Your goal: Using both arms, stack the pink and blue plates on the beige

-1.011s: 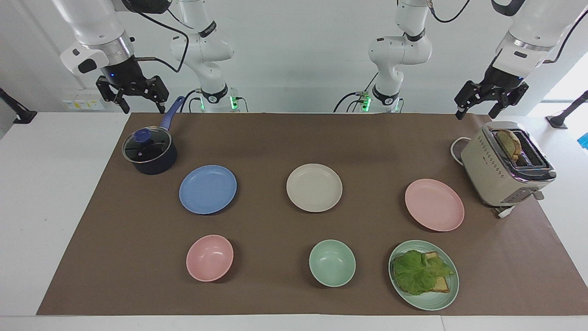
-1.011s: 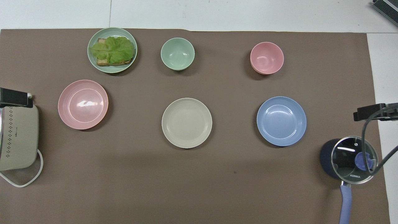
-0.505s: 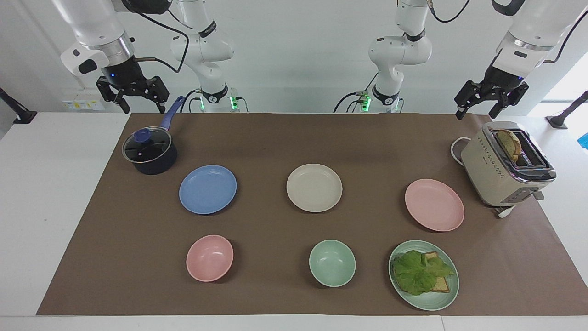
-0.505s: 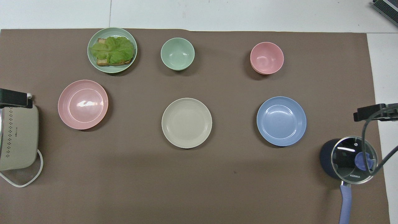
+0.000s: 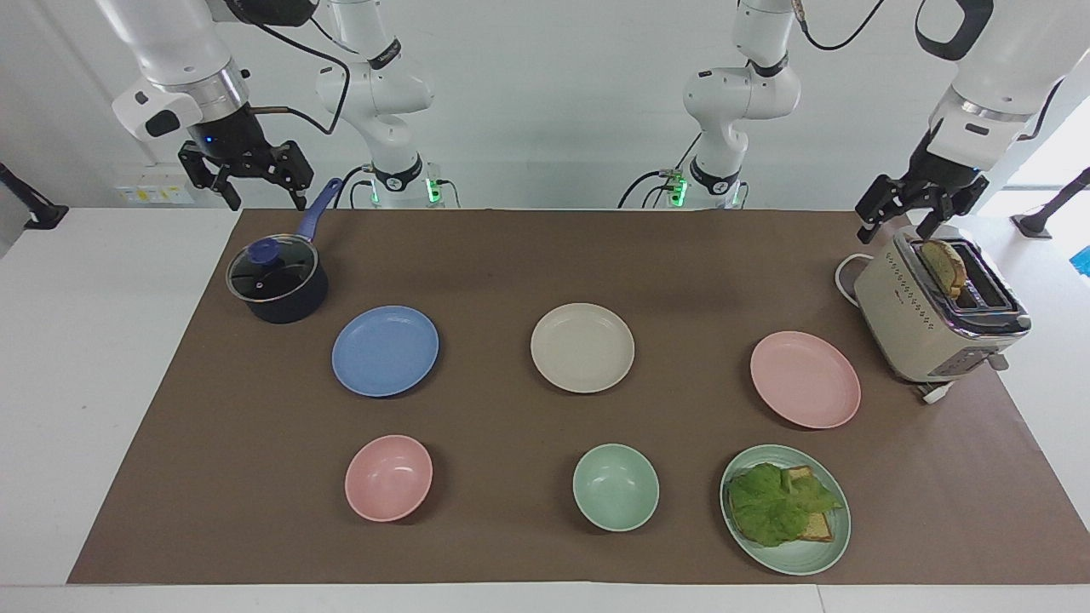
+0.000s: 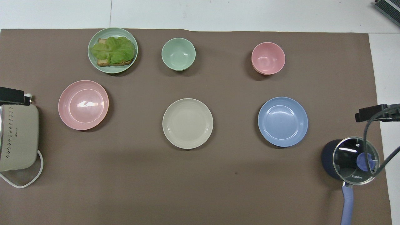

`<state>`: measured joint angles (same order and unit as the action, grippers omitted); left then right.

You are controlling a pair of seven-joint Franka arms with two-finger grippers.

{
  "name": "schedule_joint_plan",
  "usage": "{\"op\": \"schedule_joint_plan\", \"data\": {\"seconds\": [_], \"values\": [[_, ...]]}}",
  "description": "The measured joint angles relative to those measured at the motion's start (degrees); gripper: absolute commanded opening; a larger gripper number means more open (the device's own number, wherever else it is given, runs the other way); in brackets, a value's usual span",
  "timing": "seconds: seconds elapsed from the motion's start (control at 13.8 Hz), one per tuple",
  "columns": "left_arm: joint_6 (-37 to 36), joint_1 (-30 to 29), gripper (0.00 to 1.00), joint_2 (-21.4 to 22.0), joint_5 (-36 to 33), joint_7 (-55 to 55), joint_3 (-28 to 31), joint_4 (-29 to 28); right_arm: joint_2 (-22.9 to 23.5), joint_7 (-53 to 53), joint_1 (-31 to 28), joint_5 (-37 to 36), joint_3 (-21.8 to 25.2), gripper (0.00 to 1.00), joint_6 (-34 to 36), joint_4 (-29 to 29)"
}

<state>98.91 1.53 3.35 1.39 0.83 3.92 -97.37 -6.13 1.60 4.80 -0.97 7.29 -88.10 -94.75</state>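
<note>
A white table (image 5: 77,358) fills both views, most of its top covered by a brown paper mat (image 5: 528,255) whose edges stop short of the table's ends and of its edge farthest from the robots. A plain white wall (image 5: 553,94) rises at the robots' end of the table, evenly lit and without shadows of note. Low on it, toward the right arm's end, sits a row of wall sockets (image 5: 153,189). At the left arm's end, bright daylight comes in through what looks like a window (image 5: 1052,157). Two black clamp mounts (image 5: 30,209) grip the table's ends, one at each end.
</note>
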Motion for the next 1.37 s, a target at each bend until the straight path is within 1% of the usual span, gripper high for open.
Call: {"op": "schedule_joint_plan", "data": {"seconds": [0.29,0.72,0.94,1.37], "values": [[7.01,-3.22,1.0,-5.55,0.0,-5.1,0.06,-2.03,0.0,0.0,0.0,0.0,0.0,1.0,0.19,-0.12],[18.36,-4.23,1.0,-14.42,0.0,-8.03,0.03,-4.86,-0.01,0.0,0.0,0.0,0.0,1.0,0.2,-0.26],[21.76,-4.31,1.0,-17.39,-0.01,-11.06,0.04,-5.16,-0.02,0.0,0.0,0.0,0.0,1.0,0.21,-0.28],[26.4,-4.27,1.0,-21.77,-0.01,-12.4,-0.28,-5.98,-0.02,0.0,0.0,0.0,0.0,1.0,0.25,-0.32]]}}
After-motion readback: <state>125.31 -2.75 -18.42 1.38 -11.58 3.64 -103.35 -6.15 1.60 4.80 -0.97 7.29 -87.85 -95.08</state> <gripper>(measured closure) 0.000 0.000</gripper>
